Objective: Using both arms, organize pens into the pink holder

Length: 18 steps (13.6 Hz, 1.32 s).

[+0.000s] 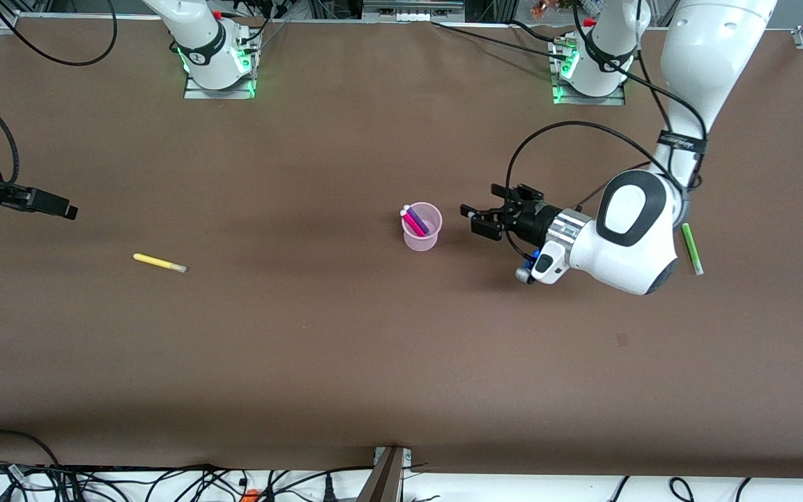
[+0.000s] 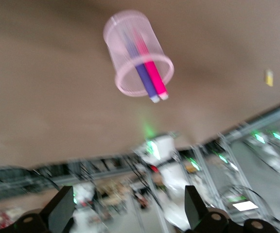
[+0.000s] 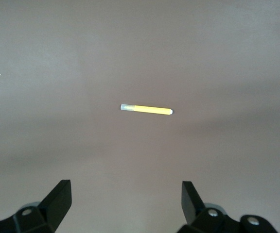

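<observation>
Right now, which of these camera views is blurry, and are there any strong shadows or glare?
Left wrist view: smeared, though the pink holder with its purple and magenta pens still reads. Right wrist view: even light, the yellow pen fairly crisp. Front view: sharp, a soft shadow under the left arm, green glow at both bases.

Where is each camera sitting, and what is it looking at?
Front view: high across the brown table, facing both white arms, the left claw open beside the small round pink plastic cup.
Left wrist view: on the left arm, looking past its own claw at that cup holding purple and pink pens.
Right wrist view: on the right arm, open claw over the slim yellow pen.
Shared: front and left wrist views both show the cup.
</observation>
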Motion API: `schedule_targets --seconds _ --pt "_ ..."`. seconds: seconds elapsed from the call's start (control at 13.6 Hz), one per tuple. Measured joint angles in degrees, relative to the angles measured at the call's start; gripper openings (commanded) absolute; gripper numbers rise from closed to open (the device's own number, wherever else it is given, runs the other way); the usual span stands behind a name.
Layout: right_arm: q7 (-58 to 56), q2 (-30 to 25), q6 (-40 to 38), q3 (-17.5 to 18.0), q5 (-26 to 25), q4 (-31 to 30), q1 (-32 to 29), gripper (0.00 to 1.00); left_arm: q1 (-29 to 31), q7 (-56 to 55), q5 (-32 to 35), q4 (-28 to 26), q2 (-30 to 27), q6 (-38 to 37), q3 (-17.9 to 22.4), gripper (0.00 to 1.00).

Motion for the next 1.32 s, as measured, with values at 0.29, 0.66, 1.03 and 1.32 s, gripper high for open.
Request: schedule_targets --seconds 0.29,0.66,1.03,1.32 --pt "0.0 -0.1 0.0 1.9 -1.0 0.0 -1.8 1.0 0.4 0.2 19.0 9.1 -0.4 -1.7 0.1 1.0" --pt "0.0 -0.8 0.1 2.2 -1.7 0.1 -1.9 1.0 1.4 10.0 33.3 11.9 -4.3 -2.6 0.1 1.0" --pt "0.0 -2.2 0.1 2.4 -3.9 0.1 -1.9 1.0 4.7 22.4 41.8 11.5 -11.9 -2.9 0.7 1.0" --pt "0.0 -2.2 2.6 2.6 -3.9 -0.7 -2.0 1.0 5.2 23.9 45.3 -0.8 -25.5 3.1 1.3 1.0"
